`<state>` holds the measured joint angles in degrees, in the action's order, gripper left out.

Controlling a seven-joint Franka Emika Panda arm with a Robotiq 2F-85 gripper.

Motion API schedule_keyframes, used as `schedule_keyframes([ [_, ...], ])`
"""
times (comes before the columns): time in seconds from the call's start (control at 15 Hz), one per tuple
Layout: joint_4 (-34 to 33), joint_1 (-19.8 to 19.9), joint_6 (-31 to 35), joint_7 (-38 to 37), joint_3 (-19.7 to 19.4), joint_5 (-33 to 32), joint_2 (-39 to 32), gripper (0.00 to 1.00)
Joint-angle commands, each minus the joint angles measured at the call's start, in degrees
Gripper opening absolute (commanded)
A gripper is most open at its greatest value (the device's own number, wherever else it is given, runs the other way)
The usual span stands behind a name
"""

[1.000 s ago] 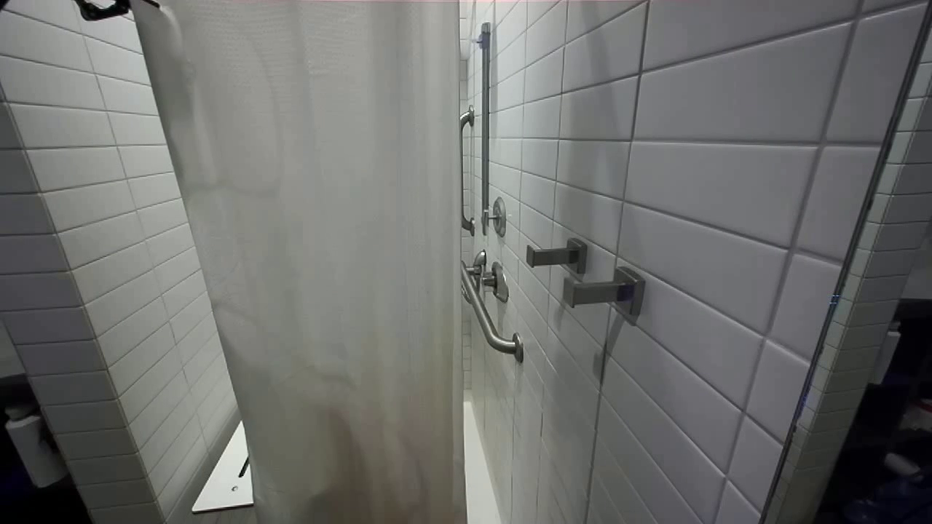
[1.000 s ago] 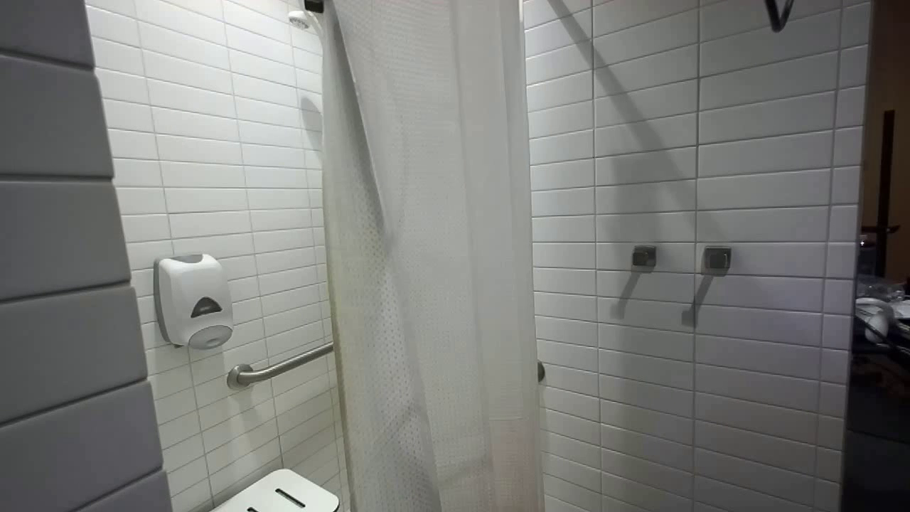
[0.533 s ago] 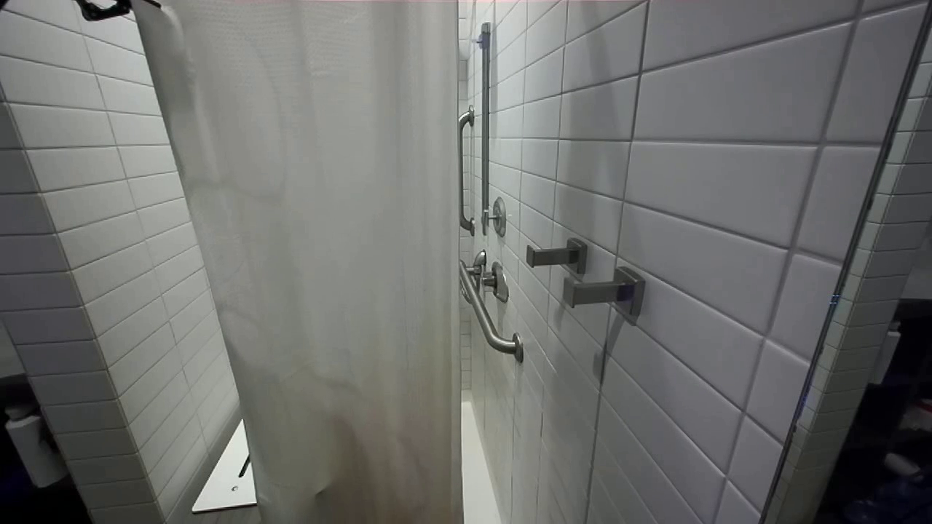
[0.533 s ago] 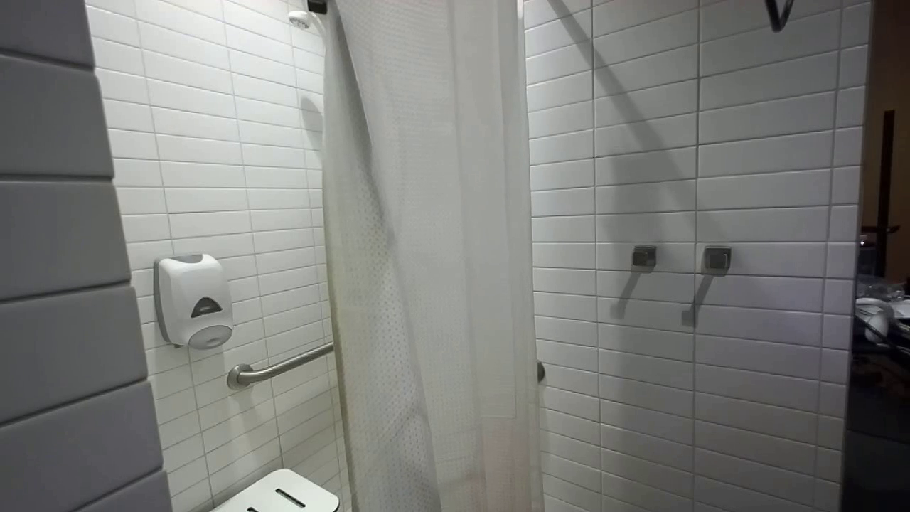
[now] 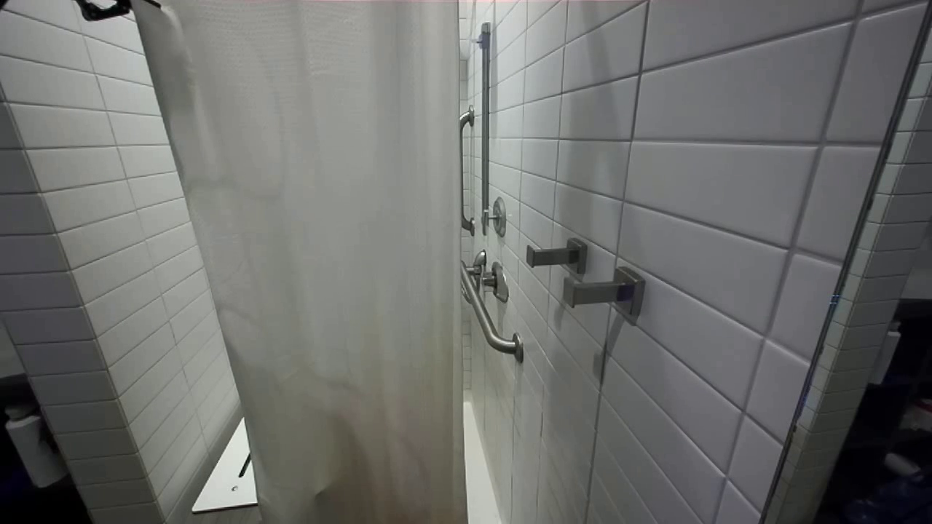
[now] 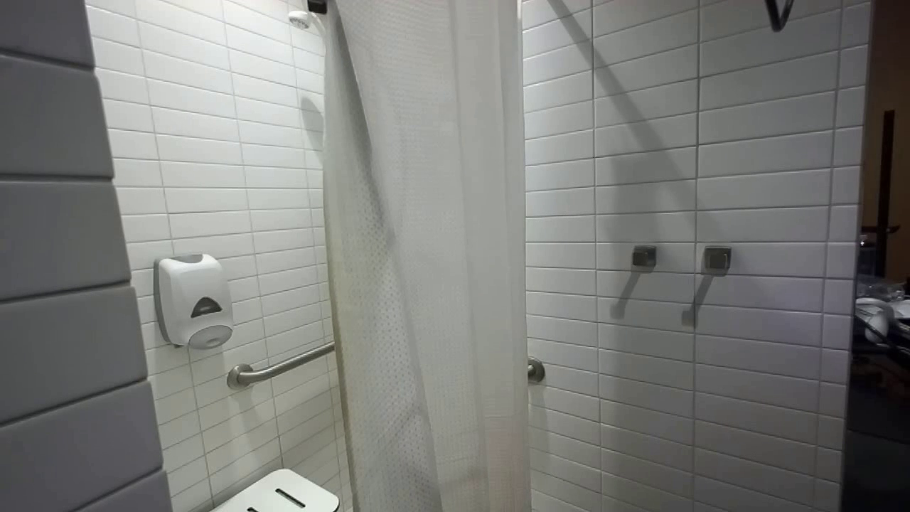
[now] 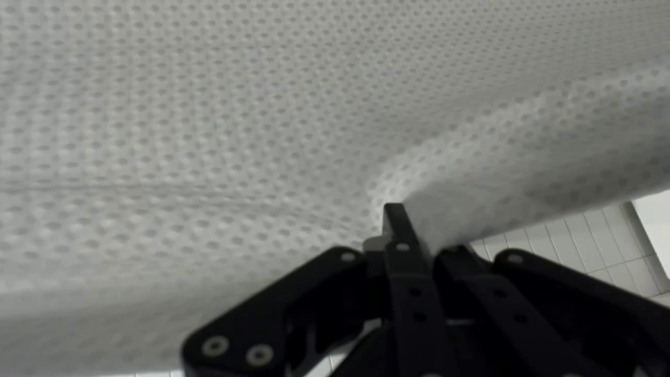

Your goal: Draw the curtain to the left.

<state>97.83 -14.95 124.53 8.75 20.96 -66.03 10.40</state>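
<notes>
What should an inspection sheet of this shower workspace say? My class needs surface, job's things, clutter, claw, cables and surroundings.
Surface: upright white wall tiles.
Job's things: off-white curtain hanging in soft folds, wall tiles showing either side in both exterior views.
Clutter: pale bottle-like item by an exterior view's left edge.
Claw: shut on gathered curtain fabric.
Cables: nothing certain; dark loop at an exterior view's top edge, unclear.
Surroundings: white dispenser, grab bar, wall hooks, showerhead.

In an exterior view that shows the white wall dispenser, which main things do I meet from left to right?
White wall dispenser, shower head, curtain, round metal fitting, left-hand wall hook, right-hand wall hook.
</notes>
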Motion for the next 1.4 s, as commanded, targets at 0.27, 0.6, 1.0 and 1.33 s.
schedule_keyframes([
  [0.27,-0.32,-0.64,-0.32,0.05,-0.42,-0.13,-0.25,0.02],
  [0.6,-0.32,-0.64,-0.33,0.05,-0.42,-0.13,-0.25,0.02],
  [1.0,-0.98,-0.58,-0.26,-0.2,-0.41,-0.98,-0.17,0.0],
  [1.33,-2.71,-1.46,0.9,0.14,1.1,-3.34,-1.91,0.0],
])
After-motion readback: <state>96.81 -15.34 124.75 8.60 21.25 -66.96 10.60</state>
